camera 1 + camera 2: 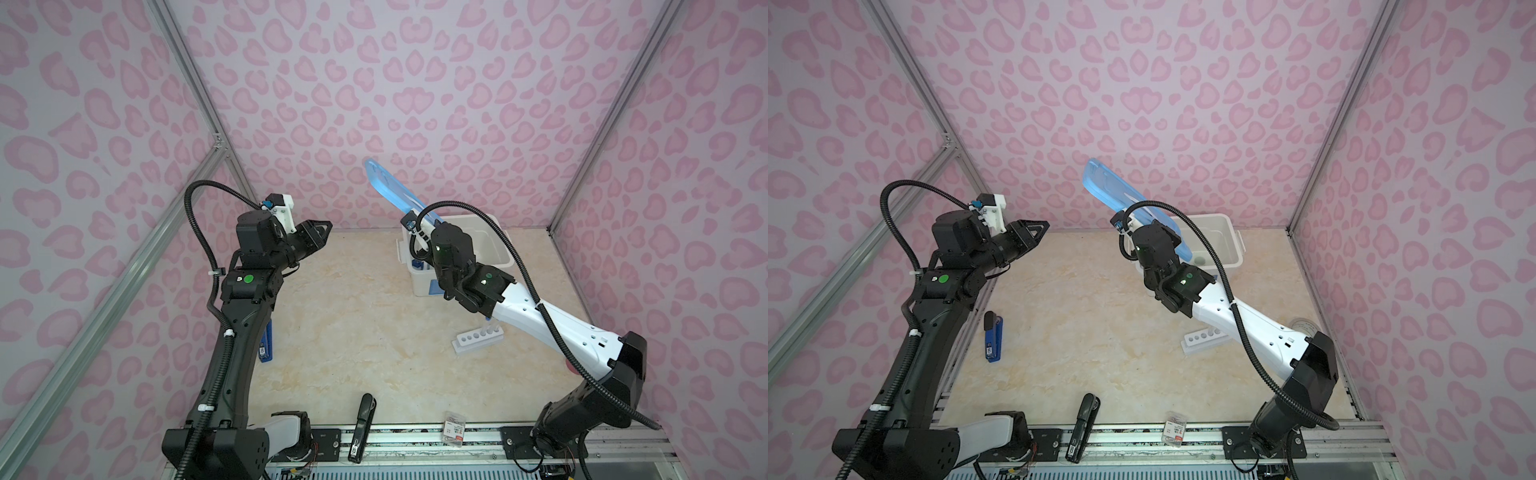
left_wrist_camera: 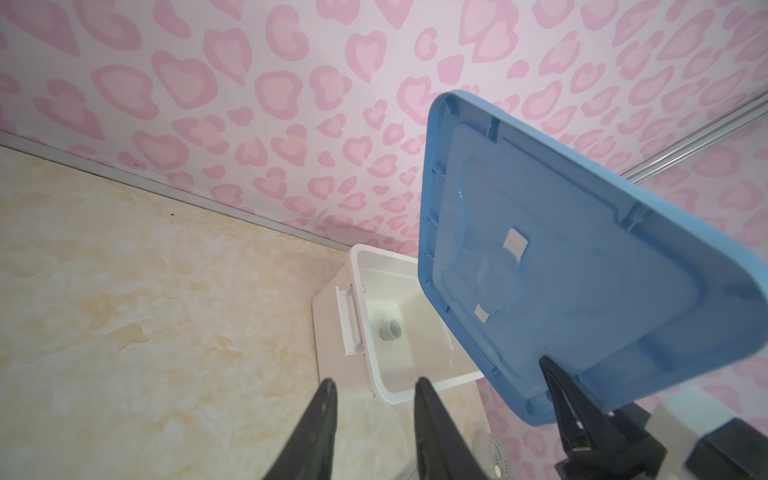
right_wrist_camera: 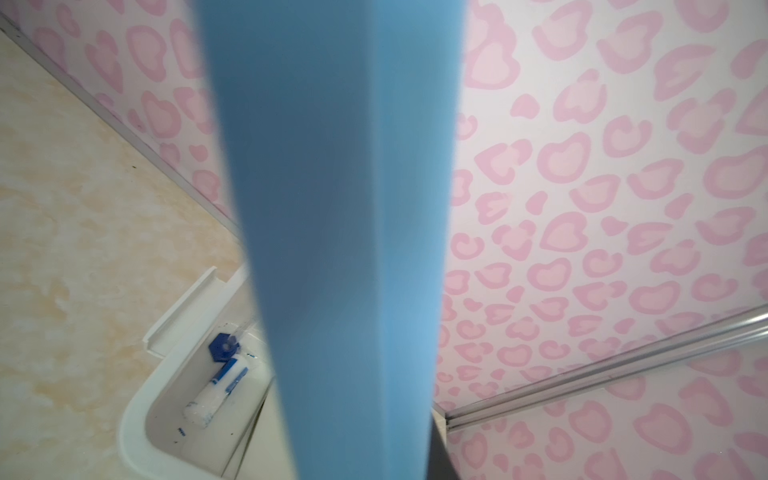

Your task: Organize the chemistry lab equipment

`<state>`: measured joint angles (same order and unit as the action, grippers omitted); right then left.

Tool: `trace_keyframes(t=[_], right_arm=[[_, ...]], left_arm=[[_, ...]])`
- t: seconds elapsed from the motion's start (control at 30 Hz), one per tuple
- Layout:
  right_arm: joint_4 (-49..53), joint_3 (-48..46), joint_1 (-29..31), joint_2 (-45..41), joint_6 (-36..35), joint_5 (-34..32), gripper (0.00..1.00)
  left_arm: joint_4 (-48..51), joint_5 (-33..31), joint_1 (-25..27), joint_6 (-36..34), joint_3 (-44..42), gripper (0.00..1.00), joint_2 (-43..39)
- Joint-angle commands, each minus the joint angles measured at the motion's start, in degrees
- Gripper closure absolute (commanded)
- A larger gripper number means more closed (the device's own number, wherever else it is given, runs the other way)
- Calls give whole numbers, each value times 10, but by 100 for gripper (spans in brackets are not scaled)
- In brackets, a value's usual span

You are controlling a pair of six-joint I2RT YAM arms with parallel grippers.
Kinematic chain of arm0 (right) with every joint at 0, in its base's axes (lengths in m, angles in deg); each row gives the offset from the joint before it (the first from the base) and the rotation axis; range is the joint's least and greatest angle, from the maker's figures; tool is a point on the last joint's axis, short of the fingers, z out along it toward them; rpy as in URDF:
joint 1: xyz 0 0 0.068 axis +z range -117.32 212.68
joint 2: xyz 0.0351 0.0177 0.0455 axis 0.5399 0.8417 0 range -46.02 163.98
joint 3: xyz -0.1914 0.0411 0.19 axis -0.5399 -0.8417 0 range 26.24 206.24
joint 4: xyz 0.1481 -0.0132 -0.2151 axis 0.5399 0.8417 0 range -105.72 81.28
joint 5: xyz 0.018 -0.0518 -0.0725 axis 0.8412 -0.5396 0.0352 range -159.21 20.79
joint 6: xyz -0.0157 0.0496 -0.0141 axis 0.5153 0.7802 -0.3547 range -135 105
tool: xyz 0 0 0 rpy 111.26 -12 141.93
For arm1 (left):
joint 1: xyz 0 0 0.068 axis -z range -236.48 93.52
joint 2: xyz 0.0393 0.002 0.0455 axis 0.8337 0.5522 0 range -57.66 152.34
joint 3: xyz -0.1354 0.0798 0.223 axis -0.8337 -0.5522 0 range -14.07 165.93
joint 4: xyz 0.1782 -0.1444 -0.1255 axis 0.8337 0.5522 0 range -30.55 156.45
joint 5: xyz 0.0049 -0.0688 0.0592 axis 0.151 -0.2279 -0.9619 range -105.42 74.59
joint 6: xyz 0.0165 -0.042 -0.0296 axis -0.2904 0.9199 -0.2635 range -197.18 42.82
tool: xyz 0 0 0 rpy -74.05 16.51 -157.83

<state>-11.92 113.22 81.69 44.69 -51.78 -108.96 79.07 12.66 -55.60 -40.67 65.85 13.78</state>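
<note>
Closest to the near edge, a black stapler lies near a small clear packet. Far right, the right jaws pinch one edge of a translucent blue plastic lid, which is tilted steeply above the open white plastic bin. The left jaws stand spread and empty, apart from both.

Inside the bin lie a tiny white cup, a blue-based small cylinder and a white blue-labelled bottle. The six-hole white rack sits outside on the tabletop, under the right forearm.

Held by one edge only, the lid could pivot, slip and drop onto the bin. Lowering that arm could knock the rack.

The tabletop is cream and marbled, the walls are pink and spotted, and the frame posts are aluminium.
</note>
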Motion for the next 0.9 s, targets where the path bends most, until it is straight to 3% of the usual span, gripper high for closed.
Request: trace_keyframes(t=[0.0,0.3,0.47,0.67,0.87], right_arm=[[-220,-58,16,-3,-149,-94,87],[-409,-146,42,18,-306,-126,88],[-431,-175,51,16,-328,-118,89],[-447,-193,66,23,-341,-108,91],[-462,-208,76,28,-357,-102,92]], left_arm=[[-70,14,2,50,9,65,3],[-129,65,2,160,8,58,34],[-164,98,2,219,7,56,56],[-263,155,13,337,-25,53,83],[-275,178,13,355,-13,48,102]])
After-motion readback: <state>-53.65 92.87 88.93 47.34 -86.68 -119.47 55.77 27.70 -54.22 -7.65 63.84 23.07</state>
